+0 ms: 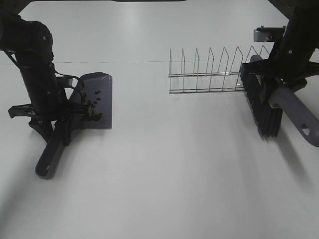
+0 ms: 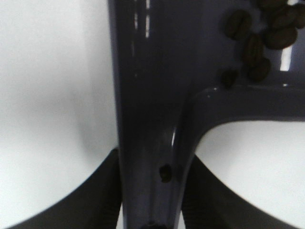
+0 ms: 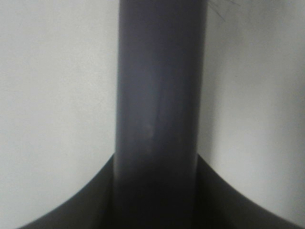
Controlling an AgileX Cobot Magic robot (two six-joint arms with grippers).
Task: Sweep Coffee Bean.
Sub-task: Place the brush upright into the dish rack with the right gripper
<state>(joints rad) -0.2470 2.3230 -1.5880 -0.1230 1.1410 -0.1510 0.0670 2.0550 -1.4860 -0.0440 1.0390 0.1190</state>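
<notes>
The purple-grey dustpan lies at the left of the white table, its handle pointing toward the front edge. Coffee beans sit scattered on its blade, mostly near the handle end; the left wrist view shows several of these coffee beans up close. My left gripper is shut on the dustpan handle, with a dark finger on each side. At the right, my right gripper is shut on the brush handle. The brush's black bristles hang down by the table.
A wire dish rack stands at the back centre-right, its right end close to the brush bristles. The brush handle's free end sticks out toward the right edge. White table surface spreads between the two arms.
</notes>
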